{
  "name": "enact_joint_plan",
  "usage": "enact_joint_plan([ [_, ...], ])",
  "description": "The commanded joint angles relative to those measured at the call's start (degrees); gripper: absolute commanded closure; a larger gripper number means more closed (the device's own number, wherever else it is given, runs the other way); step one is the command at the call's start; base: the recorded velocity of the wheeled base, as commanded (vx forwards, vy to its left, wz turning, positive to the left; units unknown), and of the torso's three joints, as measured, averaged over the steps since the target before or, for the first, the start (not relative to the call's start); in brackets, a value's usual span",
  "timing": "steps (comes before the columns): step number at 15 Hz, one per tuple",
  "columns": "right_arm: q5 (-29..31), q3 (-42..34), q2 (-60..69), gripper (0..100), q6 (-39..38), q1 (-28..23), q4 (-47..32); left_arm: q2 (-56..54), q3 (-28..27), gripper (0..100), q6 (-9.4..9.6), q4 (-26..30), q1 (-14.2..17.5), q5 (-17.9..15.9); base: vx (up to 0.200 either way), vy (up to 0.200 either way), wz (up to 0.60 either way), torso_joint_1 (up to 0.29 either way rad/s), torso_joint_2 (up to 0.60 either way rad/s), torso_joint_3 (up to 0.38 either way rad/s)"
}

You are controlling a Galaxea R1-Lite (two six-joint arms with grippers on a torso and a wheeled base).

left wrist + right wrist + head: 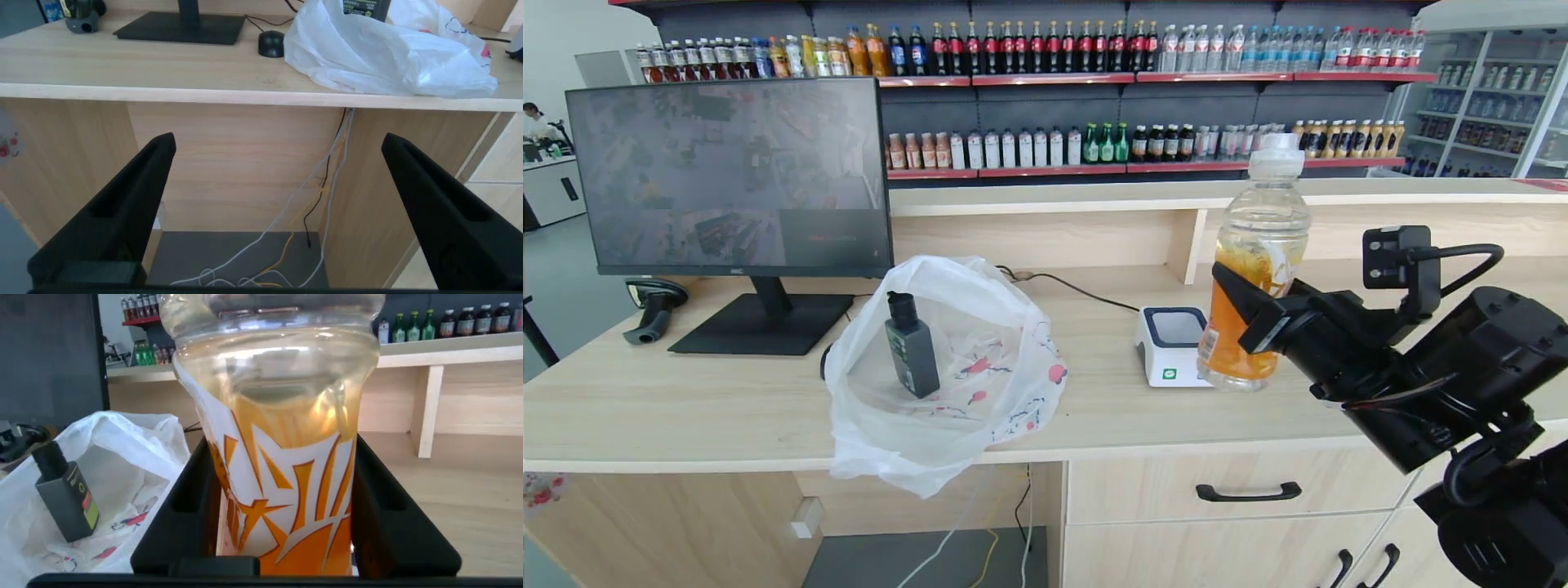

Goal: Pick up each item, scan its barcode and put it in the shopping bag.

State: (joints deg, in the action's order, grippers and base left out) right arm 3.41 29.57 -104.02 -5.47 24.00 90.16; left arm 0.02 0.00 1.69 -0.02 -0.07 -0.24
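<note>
**Orange drink bottle held at the scanner, bag waiting**

Head view: right gripper (1250,318) fingers clamp the clear plastic bottle with orange label and white cap (1262,245), upright beside the small white box scanner (1172,347). The translucent white plastic shopping bag (980,384) slumps over the table (686,400) edge.
Left wrist view: left gripper (278,143) fingers spread, empty, above table height.
Right wrist view: fingers cover the label's sides, so a hidden barcode could fail to scan. The limp bag may collapse on drop-in.
</note>
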Motion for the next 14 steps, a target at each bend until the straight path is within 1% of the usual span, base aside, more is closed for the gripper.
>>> enact_joint_plan([
  [1, 0.0, -1.1, 1.1, 100, 0.5, -0.4, -0.2, 0.0, 0.0, 0, -0.11, 0.0, 0.0, 0.0, 0.000, 0.000, 0.00, 0.000, 0.00, 0.000],
  [2, 0.0, -1.1, 1.2, 100, 0.5, -0.5, -0.2, 0.0, 0.0, 0, -0.11, 0.0, 0.0, 0.0, 0.000, 0.000, 0.00, 0.000, 0.00, 0.000],
  [11, 0.0, -1.8, 1.6, 100, 0.6, 0.0, -0.2, 0.0, 0.0, 0, -0.29, 0.0, 0.0, 0.0, 0.000, 0.200, 0.00, 0.007, 0.01, 0.002],
  [14, 0.0, -1.4, 1.4, 100, 0.6, 0.0, -0.2, 0.0, 0.0, 0, -0.11, 0.0, 0.0, 0.0, 0.000, 0.000, 0.00, 0.000, 0.00, 0.000],
])
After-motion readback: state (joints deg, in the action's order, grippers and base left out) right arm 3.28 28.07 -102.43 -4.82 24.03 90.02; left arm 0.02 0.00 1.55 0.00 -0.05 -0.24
